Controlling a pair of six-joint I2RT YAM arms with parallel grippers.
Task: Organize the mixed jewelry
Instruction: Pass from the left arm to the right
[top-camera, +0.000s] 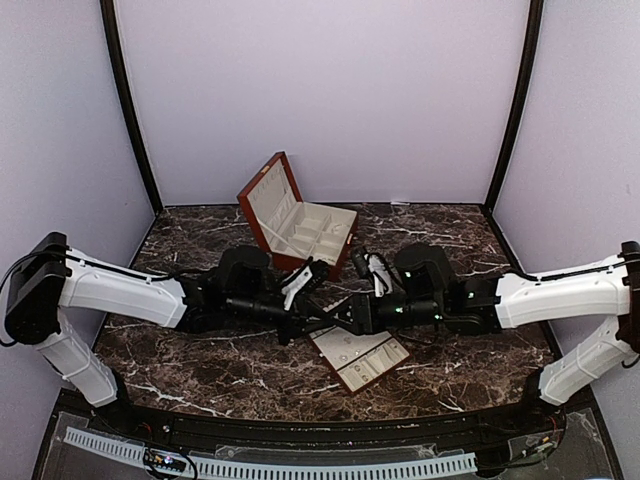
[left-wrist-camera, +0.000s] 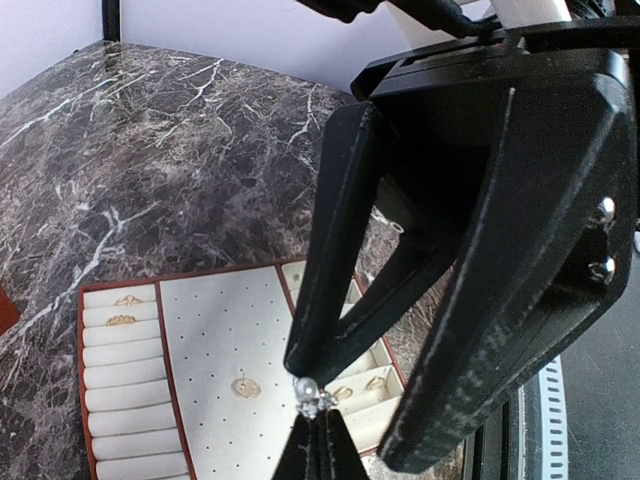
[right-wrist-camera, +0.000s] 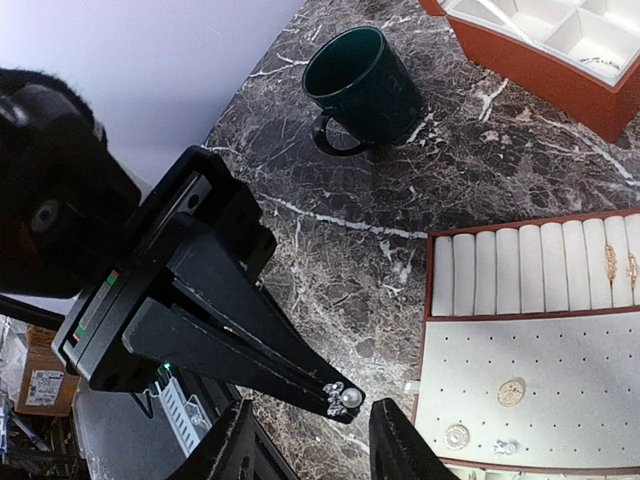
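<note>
Where the stud sits: the pearl stud (right-wrist-camera: 346, 397) hangs in mid-air above the table (top-camera: 200, 360), by the edge of the cream tray (right-wrist-camera: 570, 350). You can't tell whether it is over the tray or just beside it.
Left claw: the left claw (left-wrist-camera: 316, 420) is closed tight on the stud, pinching its metal end so the pearl juts out free, likely to offer it.
Right claw: the right claw (right-wrist-camera: 313, 425) gapes wide and holds nothing. Its fingers stand either side of the stud, one tip just beside it — a hand-over stance, by the look of it.
Tray: a few small pieces (right-wrist-camera: 511, 391) lie on the perforated panel and gold rings (right-wrist-camera: 610, 262) sit in the rolls, so this stud probably belongs in the holes.
Your risk: the stud is tiny — loosen the left grip before the right one bites and it may drop onto the marble.
</note>
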